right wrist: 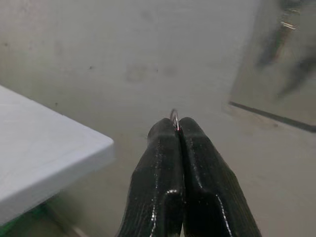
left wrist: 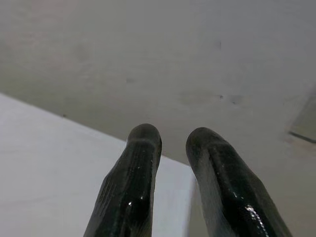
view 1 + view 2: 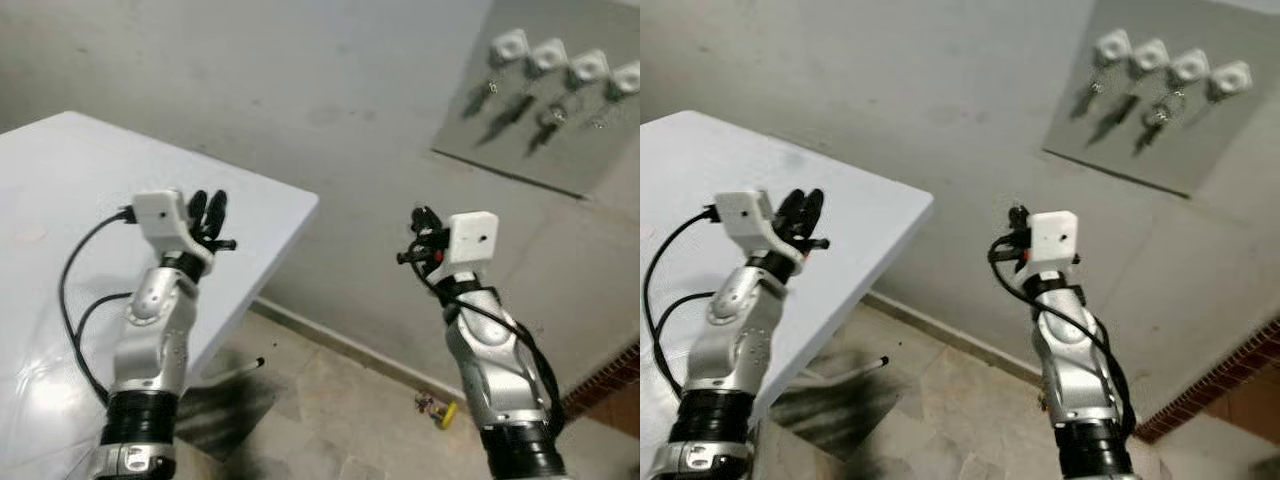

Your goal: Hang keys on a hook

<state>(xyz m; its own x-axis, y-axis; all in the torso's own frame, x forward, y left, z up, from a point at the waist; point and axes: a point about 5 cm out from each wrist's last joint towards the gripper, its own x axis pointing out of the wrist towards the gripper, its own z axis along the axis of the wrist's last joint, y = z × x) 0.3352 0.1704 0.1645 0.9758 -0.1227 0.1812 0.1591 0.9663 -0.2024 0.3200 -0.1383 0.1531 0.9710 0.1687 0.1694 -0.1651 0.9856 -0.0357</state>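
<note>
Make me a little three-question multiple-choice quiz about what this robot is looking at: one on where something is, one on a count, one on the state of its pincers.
1. Where is the grey wall panel with white hooks?
A. flat on the table
B. on the wall, up to the robot's right
C. on the floor

2. How many white hooks are there?
A. two
B. four
C. six

3. How is the right gripper?
A. wide open
B. shut on a thin wire ring
C. gripping the table edge

Answers:
1 B: the grey wall panel is mounted above the right gripper.
2 B: four white hooks sit in a row.
3 B: a thin wire ring pokes from its closed fingertips.
</note>
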